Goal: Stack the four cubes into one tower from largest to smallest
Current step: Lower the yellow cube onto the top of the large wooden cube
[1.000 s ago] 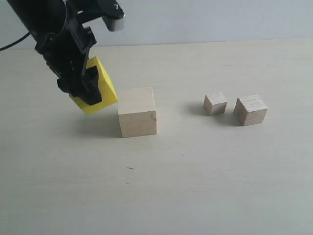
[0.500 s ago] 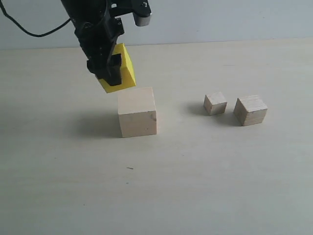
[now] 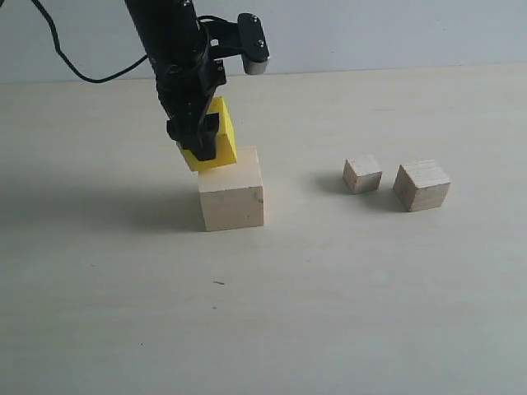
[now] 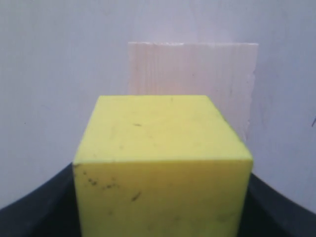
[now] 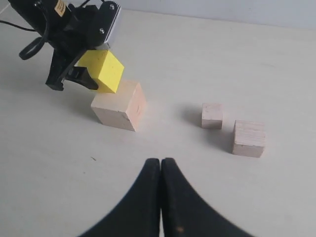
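Note:
My left gripper [image 3: 198,141] is shut on the yellow cube [image 3: 216,140], which hangs tilted just above the back left part of the large pale wood cube [image 3: 232,191]. In the left wrist view the yellow cube [image 4: 163,163] fills the foreground with the large cube [image 4: 197,79] beyond it. To the right on the table sit the small wood cube [image 3: 362,174] and the medium grained cube [image 3: 422,185], apart from each other. My right gripper [image 5: 160,163] is shut with nothing in it, well short of the cubes; the exterior view does not show it.
The pale table [image 3: 329,313] runs to a light wall at the back. A black cable [image 3: 74,70] trails from the left arm. A small dark mark [image 3: 218,283] lies on the table in front of the large cube.
My left gripper has carried the yellow cube rightward from beside the large cube's left, then down to just over its top. The other cubes have not moved.

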`<action>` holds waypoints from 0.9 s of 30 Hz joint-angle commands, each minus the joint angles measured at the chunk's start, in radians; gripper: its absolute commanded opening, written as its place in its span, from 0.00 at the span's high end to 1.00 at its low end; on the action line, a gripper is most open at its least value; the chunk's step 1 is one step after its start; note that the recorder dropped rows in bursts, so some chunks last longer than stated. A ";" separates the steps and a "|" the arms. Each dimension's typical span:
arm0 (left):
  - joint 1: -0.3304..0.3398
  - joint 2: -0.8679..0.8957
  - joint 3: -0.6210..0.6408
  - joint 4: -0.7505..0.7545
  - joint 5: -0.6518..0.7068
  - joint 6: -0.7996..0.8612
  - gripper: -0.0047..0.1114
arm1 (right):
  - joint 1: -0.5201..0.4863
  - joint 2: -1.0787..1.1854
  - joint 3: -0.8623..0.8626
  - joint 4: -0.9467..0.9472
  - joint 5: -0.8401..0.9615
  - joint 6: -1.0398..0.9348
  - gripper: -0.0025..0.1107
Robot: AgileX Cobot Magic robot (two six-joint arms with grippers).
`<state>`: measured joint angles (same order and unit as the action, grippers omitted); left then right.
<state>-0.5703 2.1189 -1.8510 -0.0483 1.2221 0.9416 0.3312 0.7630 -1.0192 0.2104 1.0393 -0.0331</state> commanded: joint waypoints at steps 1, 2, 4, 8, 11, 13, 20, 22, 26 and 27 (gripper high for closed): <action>-0.028 0.006 -0.009 -0.010 -0.001 0.025 0.96 | 0.000 -0.016 0.070 0.008 -0.063 0.008 0.98; -0.037 0.007 -0.009 -0.010 -0.001 0.029 0.96 | 0.000 -0.016 0.081 0.018 -0.065 0.008 0.98; -0.046 0.012 -0.013 -0.008 -0.001 0.029 0.96 | 0.000 -0.016 0.104 0.028 -0.070 0.008 0.98; -0.055 0.022 -0.040 -0.003 -0.001 0.029 0.96 | 0.000 -0.018 0.144 0.028 -0.082 0.008 0.98; -0.055 0.022 -0.066 0.002 -0.001 0.007 0.96 | 0.000 -0.018 0.157 0.024 -0.086 0.008 0.98; -0.055 0.022 -0.082 0.006 -0.001 -0.008 0.96 | 0.000 -0.018 0.157 0.024 -0.088 0.007 0.98; -0.055 0.022 -0.087 0.008 -0.001 -0.076 0.96 | 0.000 -0.018 0.157 0.017 -0.092 0.007 0.98; -0.057 0.022 -0.087 0.008 -0.001 -0.130 0.96 | 0.000 -0.018 0.157 0.017 -0.092 0.007 0.98; -0.057 0.022 -0.087 0.008 -0.001 -0.171 0.96 | 0.000 -0.018 0.157 0.017 -0.094 0.007 0.98; -0.057 0.022 -0.087 0.008 -0.001 -0.173 0.96 | 0.000 -0.018 0.157 0.017 -0.094 0.007 0.98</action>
<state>-0.6246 2.1469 -1.9289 -0.0414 1.2221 0.7986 0.3312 0.7539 -0.8652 0.2328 0.9600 -0.0259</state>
